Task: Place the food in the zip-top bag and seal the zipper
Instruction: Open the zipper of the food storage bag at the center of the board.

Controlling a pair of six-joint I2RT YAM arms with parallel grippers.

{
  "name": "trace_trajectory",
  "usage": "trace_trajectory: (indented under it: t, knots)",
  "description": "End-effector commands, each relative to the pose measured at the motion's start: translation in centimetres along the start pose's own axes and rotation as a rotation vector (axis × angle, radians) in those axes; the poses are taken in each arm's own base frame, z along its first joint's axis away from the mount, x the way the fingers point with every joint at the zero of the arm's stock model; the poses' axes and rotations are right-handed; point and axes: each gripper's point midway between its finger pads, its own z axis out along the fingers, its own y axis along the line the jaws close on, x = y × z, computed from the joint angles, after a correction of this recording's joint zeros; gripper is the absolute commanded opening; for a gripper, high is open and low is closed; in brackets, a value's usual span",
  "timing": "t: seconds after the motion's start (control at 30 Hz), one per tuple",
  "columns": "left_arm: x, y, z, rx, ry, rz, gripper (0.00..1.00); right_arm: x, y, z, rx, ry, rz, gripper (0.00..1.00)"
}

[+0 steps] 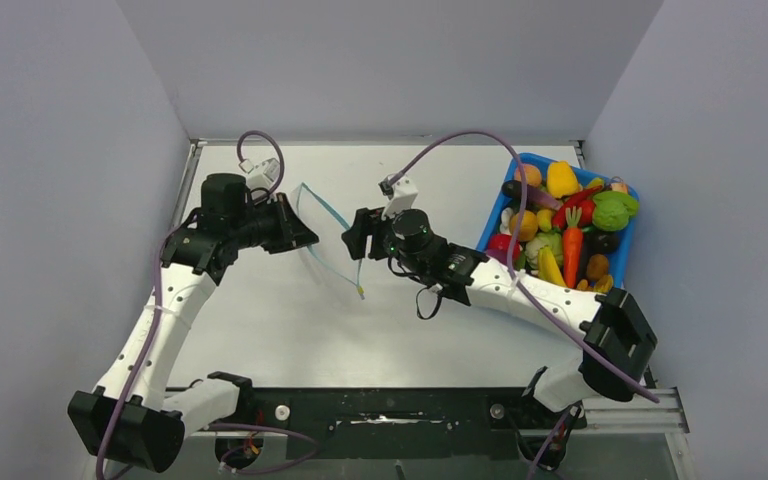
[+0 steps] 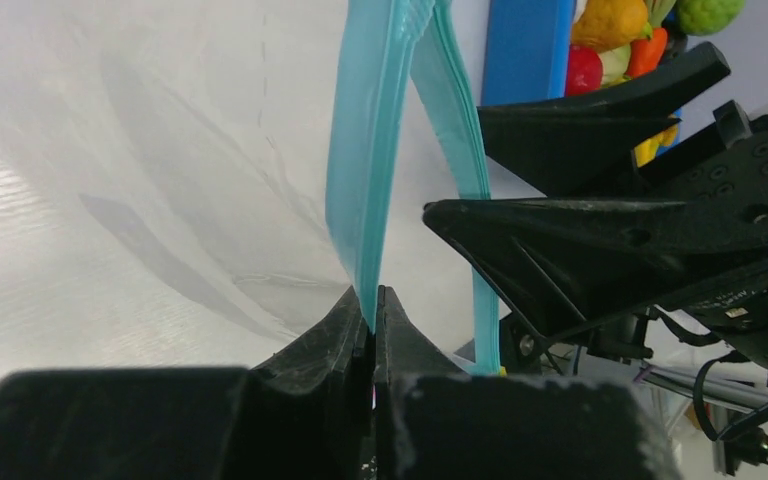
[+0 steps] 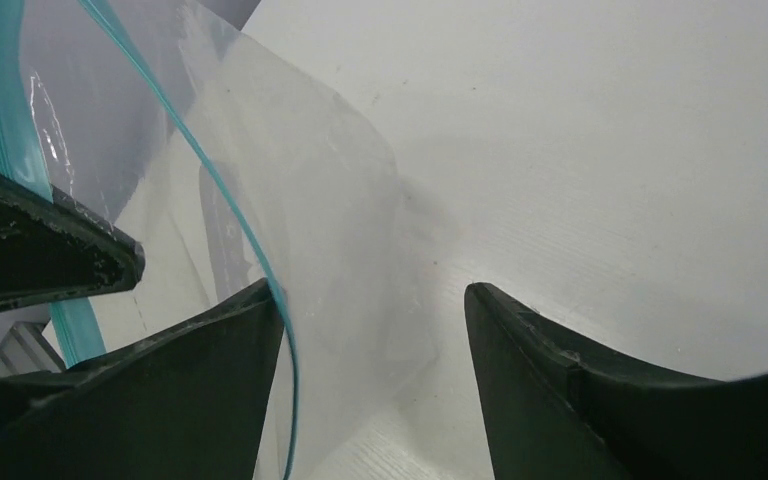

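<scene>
The clear zip-top bag (image 1: 322,245) hangs in the air between my two grippers, mouth spread. My left gripper (image 1: 300,238) is shut on one lip of the teal zipper (image 2: 365,180), pinched right at the fingertips (image 2: 372,310). My right gripper (image 3: 375,300) stands open just right of the bag; the other zipper lip (image 3: 260,260) runs along the inner edge of its left finger (image 3: 210,370), with clear film (image 3: 330,210) between the fingers. The food (image 1: 565,225), a heap of colourful toy fruits and vegetables, lies in the blue bin at the right. No food shows inside the bag.
The blue bin (image 1: 493,218) sits at the table's back right, close behind my right arm. Grey walls enclose the table on the left, back and right. In the left wrist view the bin (image 2: 530,45) appears past the right gripper's fingers (image 2: 560,230).
</scene>
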Motion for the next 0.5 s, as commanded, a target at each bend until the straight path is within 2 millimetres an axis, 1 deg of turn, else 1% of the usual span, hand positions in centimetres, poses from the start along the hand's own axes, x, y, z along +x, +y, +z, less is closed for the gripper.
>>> trace_trajectory:
  t: [0.0, 0.07, 0.17, 0.2, 0.23, 0.27, 0.33, 0.37, 0.4, 0.43, 0.47]
  knots:
    - [-2.2, -3.7, -1.3, 0.147, -0.089, 0.048, 0.00, -4.5, 2.4, 0.5, -0.029, -0.087, 0.001, 0.67]
    - [-2.1, -3.6, -1.2, 0.146, -0.088, 0.045, 0.00, -4.0, 2.8, 1.4, -0.035, -0.071, -0.010, 0.66]
    - [-1.9, -3.0, -1.0, 0.116, -0.072, 0.042, 0.00, -4.4, 2.6, 2.3, -0.012, -0.078, -0.030, 0.62]
    - [-2.0, -2.8, -1.1, 0.101, -0.068, 0.046, 0.00, -4.8, 2.1, 2.4, 0.010, -0.088, -0.035, 0.57]
    - [-2.1, -2.6, -1.3, 0.083, -0.062, 0.053, 0.00, -5.3, 1.7, 2.5, 0.026, -0.099, -0.043, 0.50]
    - [-2.2, -2.4, -1.6, 0.056, -0.061, 0.068, 0.00, -5.8, 1.1, 2.6, 0.043, -0.111, -0.054, 0.40]
    - [-3.2, -1.5, -2.6, -0.041, -0.080, 0.107, 0.00, -7.0, -0.8, 2.2, 0.102, -0.134, -0.076, 0.22]
    - [-3.7, -0.9, -3.1, -0.098, -0.084, 0.131, 0.00, -7.6, -1.9, 1.8, 0.135, -0.148, -0.082, 0.16]
    - [-4.1, -0.2, -3.6, -0.159, -0.075, 0.152, 0.00, -8.2, -3.6, 1.4, 0.174, -0.158, -0.081, 0.12]
    - [-4.2, 0.9, -4.4, -0.238, -0.061, 0.173, 0.00, -8.4, -4.8, 0.9, 0.206, -0.163, -0.079, 0.09]
    - [-4.8, 1.6, -5.1, -0.298, -0.070, 0.185, 0.00, -8.2, -5.8, 0.6, 0.229, -0.165, -0.077, 0.07]
